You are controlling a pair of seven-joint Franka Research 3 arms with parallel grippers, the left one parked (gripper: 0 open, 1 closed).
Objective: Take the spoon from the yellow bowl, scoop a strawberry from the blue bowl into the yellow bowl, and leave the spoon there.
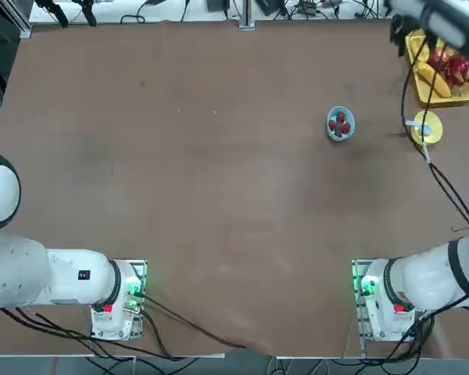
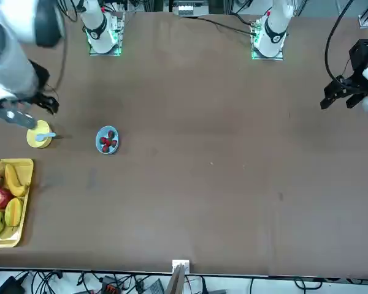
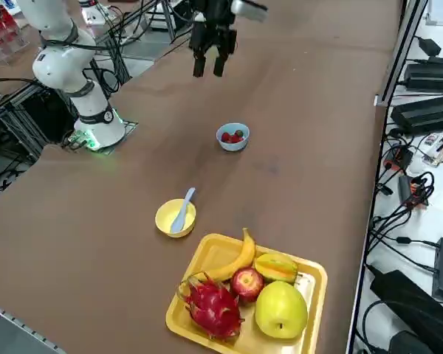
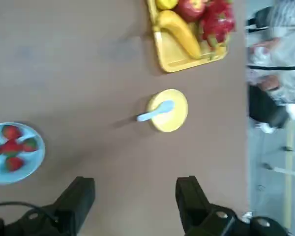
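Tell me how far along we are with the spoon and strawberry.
Nothing is done yet. The spoon lies in the yellow bowl, the strawberries sit in the blue bowl. The right pincer hangs open and empty above the table. Left: grasp, scoop, transfer, leave the spoon.

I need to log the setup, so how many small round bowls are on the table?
2. The yellow bowl sits beside the fruit tray with the spoon resting in it; the blue bowl, holding strawberries, stands apart, further along the table. None appears hidden.
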